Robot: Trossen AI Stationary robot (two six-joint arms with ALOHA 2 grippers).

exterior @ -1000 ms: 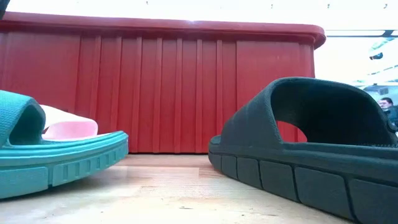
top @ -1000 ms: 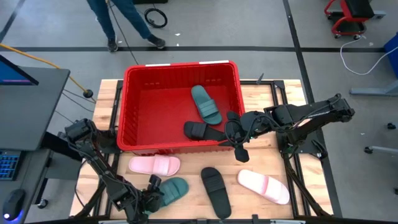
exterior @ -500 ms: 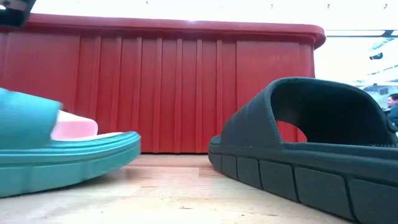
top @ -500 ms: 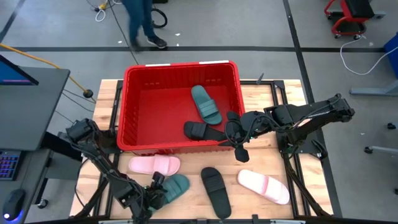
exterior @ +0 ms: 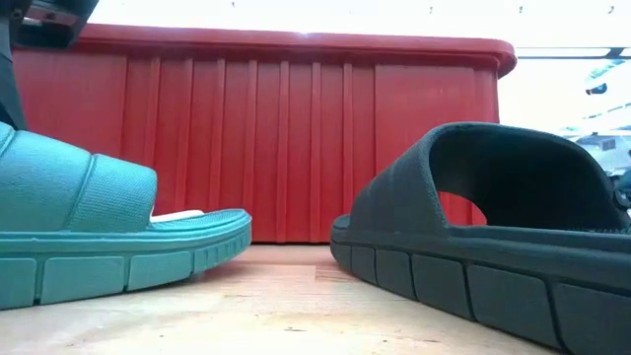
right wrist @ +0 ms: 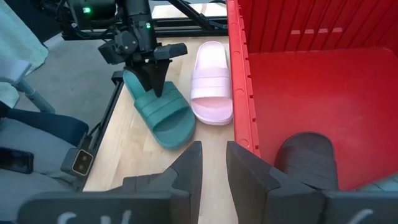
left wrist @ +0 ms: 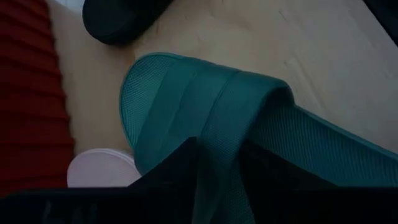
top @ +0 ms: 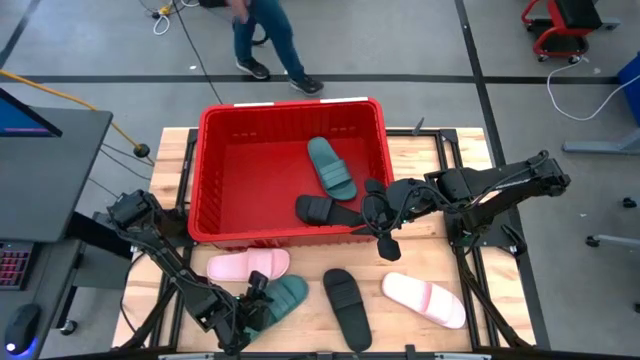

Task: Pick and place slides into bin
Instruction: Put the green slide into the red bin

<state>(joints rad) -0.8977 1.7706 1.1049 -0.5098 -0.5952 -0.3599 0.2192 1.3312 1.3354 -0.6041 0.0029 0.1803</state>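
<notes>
I am seeing: left gripper [top: 252,300] clenching green slide [top: 282,300]; pink slide [top: 248,265] lying alongside, bin [top: 196,180] beyond; right gripper [top: 380,225] fingers unclear.

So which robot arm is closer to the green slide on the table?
The left. Its gripper is right on the green slide at the table's front, while the right gripper hangs by the red bin's front corner, well apart.

Person's legs [top: 268,40] walking beyond wooden table [top: 420,215]; red cart [top: 560,25] on floor.
</notes>
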